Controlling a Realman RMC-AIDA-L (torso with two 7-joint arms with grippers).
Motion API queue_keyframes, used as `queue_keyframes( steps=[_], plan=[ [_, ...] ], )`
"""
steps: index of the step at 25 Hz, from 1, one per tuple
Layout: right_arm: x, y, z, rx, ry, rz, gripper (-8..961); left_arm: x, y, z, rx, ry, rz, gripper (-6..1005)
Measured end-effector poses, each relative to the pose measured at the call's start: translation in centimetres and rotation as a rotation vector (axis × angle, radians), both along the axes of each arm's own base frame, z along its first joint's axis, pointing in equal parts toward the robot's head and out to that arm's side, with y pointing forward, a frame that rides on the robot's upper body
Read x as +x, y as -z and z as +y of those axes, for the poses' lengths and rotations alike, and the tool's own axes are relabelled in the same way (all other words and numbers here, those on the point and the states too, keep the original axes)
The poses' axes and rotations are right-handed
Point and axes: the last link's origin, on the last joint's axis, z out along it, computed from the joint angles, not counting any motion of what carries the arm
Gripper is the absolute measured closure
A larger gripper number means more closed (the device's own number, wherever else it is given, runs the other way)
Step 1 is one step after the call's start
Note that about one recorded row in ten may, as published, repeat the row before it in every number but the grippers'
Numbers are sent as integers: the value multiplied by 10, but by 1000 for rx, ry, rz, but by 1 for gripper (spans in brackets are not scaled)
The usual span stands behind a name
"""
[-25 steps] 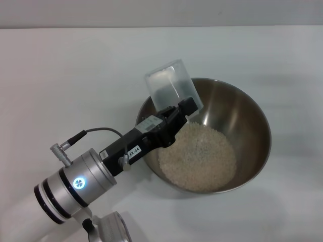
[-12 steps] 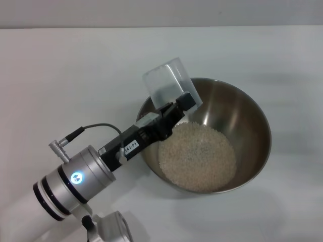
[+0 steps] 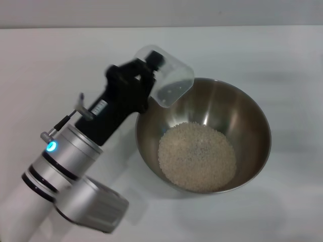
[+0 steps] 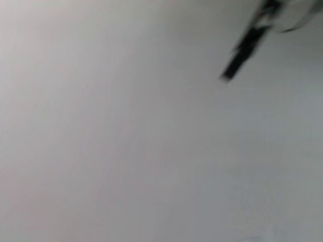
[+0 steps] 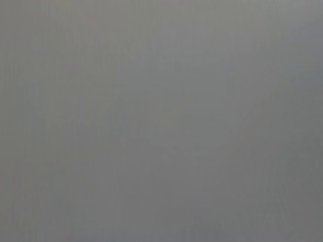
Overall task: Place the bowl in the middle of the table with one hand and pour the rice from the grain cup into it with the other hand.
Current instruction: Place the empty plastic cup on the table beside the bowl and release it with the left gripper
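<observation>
At about ten o'clock from the bowl (image 3: 203, 135), the left gripper (image 3: 144, 75) has its fingers clamped on the grain cup (image 3: 169, 75), turned back mouth-up above the rim and seemingly emptied; the rice (image 3: 197, 156) heaps in the bowl mid-table (image 3: 60, 55); right gripper unseen

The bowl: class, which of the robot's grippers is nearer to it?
Left. The left gripper holds the grain cup just above the bowl's far-left rim. The right gripper appears in no view.

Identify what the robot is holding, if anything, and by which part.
The left gripper holds the grain cup, clamped near its open mouth end; its closed base points toward the bowl.
</observation>
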Motion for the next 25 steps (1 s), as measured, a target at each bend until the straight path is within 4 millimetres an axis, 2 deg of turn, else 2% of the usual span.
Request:
queue_keyframes(
  steps=[2, 3, 5, 8, 9, 18, 25],
  plan=[
    [-1, 1, 1, -1, -2, 2, 427, -4, -5, 4, -69, -81, -124, 984],
    [-2, 1, 1, -2, -3, 3, 427, -9, -9, 9, -128, -165, -248, 984],
    [-2, 1, 1, -2, -4, 5, 427, -11, -11, 12, -147, -197, -292, 984],
    [-4, 2, 1, -1, -14, 13, 427, -27, -15, 24, -238, -376, -497, 983],
    [-4, 2, 1, -1, -14, 13, 427, -27, -15, 24, -238, -376, -497, 983],
    [-9, 5, -1, 5, -39, 37, 427, -72, -15, 52, -357, -793, -875, 984],
    [-11, 4, -3, 13, -59, 50, 427, -91, -12, 59, -367, -948, -966, 983]
  ],
)
